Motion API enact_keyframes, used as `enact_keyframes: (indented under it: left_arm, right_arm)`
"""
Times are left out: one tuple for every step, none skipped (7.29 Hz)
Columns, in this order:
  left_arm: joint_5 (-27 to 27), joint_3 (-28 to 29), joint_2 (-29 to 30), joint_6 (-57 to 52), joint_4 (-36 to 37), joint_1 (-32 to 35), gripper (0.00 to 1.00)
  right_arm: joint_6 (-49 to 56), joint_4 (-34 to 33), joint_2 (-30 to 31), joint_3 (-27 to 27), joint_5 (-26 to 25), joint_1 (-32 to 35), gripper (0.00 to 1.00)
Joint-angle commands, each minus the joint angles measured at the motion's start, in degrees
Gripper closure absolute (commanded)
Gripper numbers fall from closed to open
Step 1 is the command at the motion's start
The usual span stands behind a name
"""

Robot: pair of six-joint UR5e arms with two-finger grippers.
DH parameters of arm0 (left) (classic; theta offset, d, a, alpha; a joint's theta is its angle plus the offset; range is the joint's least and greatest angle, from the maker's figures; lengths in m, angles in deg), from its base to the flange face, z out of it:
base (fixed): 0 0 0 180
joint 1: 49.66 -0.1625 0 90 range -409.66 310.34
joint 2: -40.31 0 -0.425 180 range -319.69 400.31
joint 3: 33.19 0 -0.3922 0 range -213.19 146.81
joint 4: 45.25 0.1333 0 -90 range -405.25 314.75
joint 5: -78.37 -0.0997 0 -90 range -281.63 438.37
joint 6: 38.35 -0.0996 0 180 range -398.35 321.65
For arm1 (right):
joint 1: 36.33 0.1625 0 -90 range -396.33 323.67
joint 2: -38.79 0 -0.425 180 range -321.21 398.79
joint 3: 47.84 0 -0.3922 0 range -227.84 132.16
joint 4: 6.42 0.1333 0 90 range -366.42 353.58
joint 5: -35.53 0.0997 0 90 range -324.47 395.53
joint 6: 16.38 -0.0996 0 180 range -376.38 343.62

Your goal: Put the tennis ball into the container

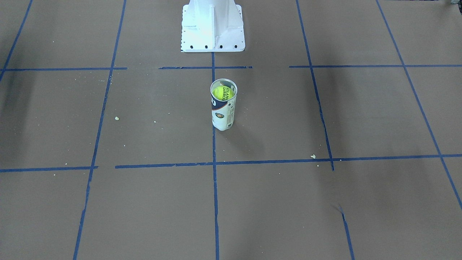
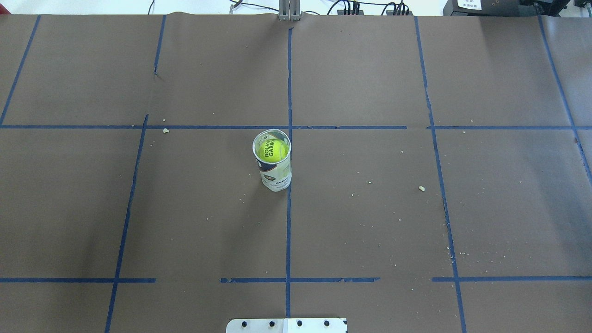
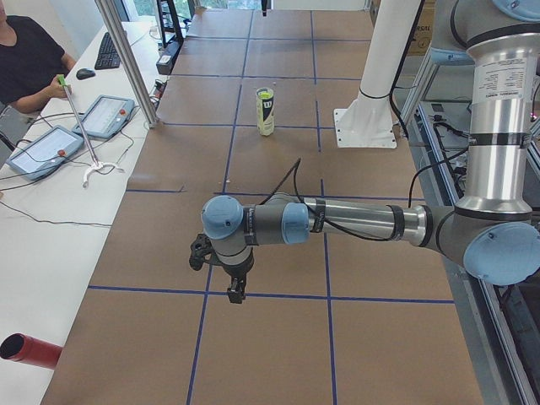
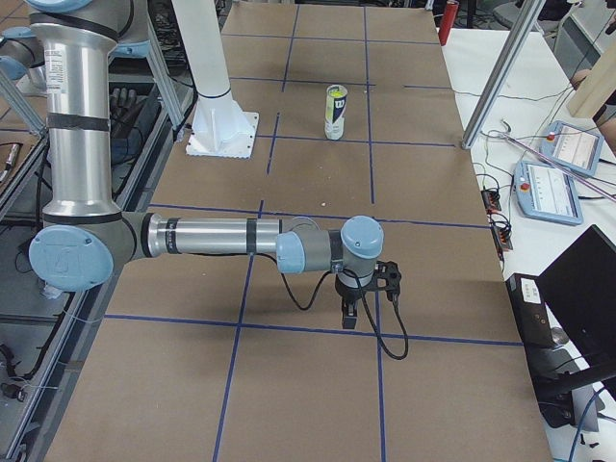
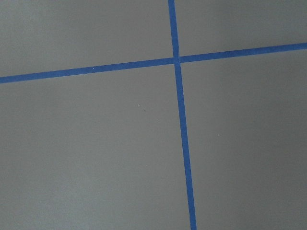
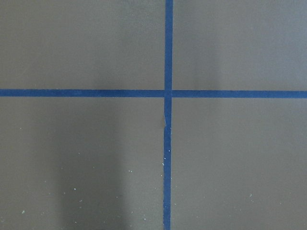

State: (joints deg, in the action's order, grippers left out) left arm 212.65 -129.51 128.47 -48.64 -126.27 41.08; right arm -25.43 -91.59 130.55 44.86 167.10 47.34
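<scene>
**A:** Where is the tennis ball (image 1: 222,92)?

**B:** Inside the container (image 1: 223,112). It sits high in the tube, just under the open rim, with its dark lettering facing up. The white and navy label hides whatever lies lower down.

**A:** And the container itself?

**B:** It stands upright on the table (image 1: 361,115), near the middle and just beside the centre tape line (image 1: 215,187), a little way out from the white base (image 1: 213,25).

**A:** Your grippers?

**B:** My left gripper (image 3: 234,294) hangs above the table at one end and my right gripper (image 4: 348,316) at the other, both well apart from the container. Whether their fingers stand wide or narrow I cannot tell. Only the side views catch them, and my wrist cameras see just brown paper and crossing tape.
</scene>
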Motion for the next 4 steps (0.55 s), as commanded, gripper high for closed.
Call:
enact_keyframes:
  left_arm:
    - [0.02,0.16,0.16,0.35,-0.02,0.05,0.00]
    - [0.02,0.08,0.16,0.18,0.07,0.05,0.00]
    - [-0.07,0.16,0.08,0.09,0.07,0.14,0.00]
    - [-0.07,0.16,0.08,0.09,0.07,0.31,0.00]
  right_arm:
    - [0.00,0.00,0.00,0.03,0.00,0.00,0.00]
    - [0.00,0.00,0.00,0.03,0.00,0.00,0.00]
    - [0.00,0.00,0.00,0.03,0.00,0.00,0.00]
    - [0.00,0.00,0.00,0.03,0.00,0.00,0.00]
